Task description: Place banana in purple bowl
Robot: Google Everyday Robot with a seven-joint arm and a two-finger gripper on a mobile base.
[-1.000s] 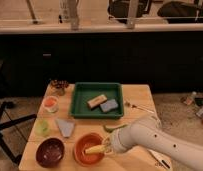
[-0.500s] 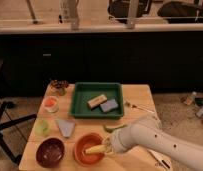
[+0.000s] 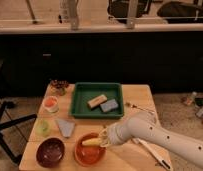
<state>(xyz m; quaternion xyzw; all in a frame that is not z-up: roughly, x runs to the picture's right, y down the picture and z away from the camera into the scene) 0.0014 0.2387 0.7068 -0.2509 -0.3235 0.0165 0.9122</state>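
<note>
Room around the orange bowl [image 3: 88,156] is tight. It sits at the front edge of the wooden table [image 3: 137,97], and the purple bowl [image 3: 50,152] stands just to its left, near it but not touching as far as I can see. Behind the orange bowl the green tray [image 3: 81,107] fills the middle of the table, with a tan block [image 3: 96,101] and a grey block [image 3: 109,105] inside. Behind and to the left of the orange bowl lie a grey wedge [image 3: 65,127] and a green cup [image 3: 43,127]. The only open wood is to the right of the orange bowl, and my white arm [image 3: 155,132] crosses it, coming in from the right.

The gripper [image 3: 103,139] hangs over the right rim of the orange bowl, its fingers clamped together on the banana [image 3: 91,142]. The banana points left across the orange bowl's inside — I cannot tell whether it rests on the bottom or hangs clear. It is not in the purple bowl.

Against the views from half a second and a full second back, the arm and banana have moved towards the back of the table — both bowls sit where they were.
</note>
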